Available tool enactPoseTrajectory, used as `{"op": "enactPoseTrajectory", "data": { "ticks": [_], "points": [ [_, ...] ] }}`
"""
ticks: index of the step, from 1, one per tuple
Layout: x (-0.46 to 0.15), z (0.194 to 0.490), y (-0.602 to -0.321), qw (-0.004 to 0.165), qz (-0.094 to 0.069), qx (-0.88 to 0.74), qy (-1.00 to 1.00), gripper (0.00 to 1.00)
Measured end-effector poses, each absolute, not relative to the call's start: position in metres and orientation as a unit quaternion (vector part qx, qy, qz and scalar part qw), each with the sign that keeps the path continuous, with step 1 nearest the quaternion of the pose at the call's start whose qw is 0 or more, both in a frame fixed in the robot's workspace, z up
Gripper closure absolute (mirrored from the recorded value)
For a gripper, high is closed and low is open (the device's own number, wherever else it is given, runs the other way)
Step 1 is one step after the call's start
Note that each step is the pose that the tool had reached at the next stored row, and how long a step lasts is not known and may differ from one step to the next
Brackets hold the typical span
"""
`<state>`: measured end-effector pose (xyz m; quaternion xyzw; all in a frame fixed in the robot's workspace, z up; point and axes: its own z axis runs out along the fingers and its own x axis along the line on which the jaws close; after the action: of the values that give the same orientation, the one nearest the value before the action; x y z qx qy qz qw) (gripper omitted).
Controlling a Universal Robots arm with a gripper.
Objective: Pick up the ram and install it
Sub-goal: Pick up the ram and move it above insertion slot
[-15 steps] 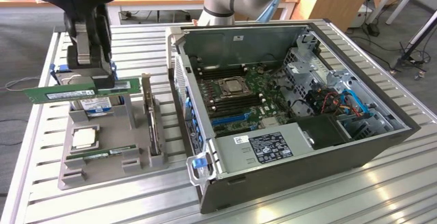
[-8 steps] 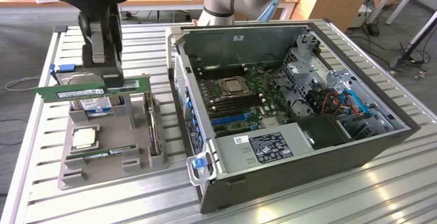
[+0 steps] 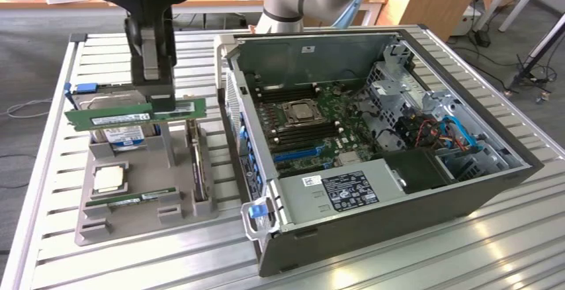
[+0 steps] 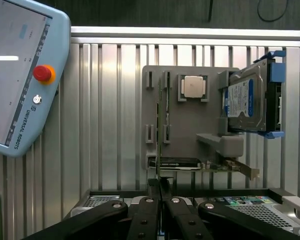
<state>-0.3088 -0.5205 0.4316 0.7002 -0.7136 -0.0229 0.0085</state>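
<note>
- The gripper comes straight down from above with its two fingers pinched nearly together on the ram. It has it by the top edge, a little toward the exterior view's right of the stick's middle.
- The ram stands on its long edge with its long axis level, running from the exterior view's left to its right (the right end sits a touch higher in the picture). Its labelled flat face is turned toward the near side.
- It hangs above the grey holder, in front of the hard drive, and well to the left of the open computer case.
- In the wrist view the ram is seen edge-on, a thin green line running straight out from the gripper over the holder.
- A second ram stands on its long edge at the near end of the holder, with the silver CPU chip just beyond it.
- Inside the case, the motherboard lies face up, its socket between rows of dark slots.
- The holder and the case rest on a slatted metal table; a teach pendant lies on it too.
</note>
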Motion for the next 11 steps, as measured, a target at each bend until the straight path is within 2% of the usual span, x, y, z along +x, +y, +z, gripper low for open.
{"op": "enactPoseTrajectory", "data": {
  "ticks": [11],
  "points": [
    [-0.282, 0.432, -0.52, 0.009, -0.023, 0.701, -0.713, 0.88]
  ]
}}
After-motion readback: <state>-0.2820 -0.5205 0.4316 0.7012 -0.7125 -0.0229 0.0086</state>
